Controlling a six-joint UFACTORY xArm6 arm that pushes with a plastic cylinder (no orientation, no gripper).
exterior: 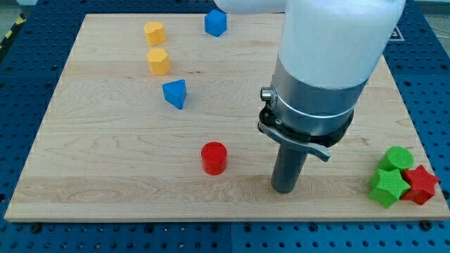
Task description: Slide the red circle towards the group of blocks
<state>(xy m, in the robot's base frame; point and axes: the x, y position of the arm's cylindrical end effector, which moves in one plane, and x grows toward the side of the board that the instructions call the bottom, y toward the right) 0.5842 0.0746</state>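
Nearest the view's bottom: green star [387, 188], red star [422, 185] and green cylinder [398, 159] clustered touching at the counter's [105, 176] bottom-right corner. My tip [283, 188] rests on the wood left of them; this rig carries a rod only, so no pincer to report apart or together.

Red circle [214, 157] stands alone, just left of my tip with a clear gap, not touching.

Farther up: blue triangular block [175, 93], two yellow blocks [158, 61] [154, 32], blue block [215, 22] near the top edge, loosely strung along the upper left.

Judgement: which group is meant is unclear. Push not begun. If upper-left, my tip sits on roughly the right side; if the corner cluster, I must go round first.
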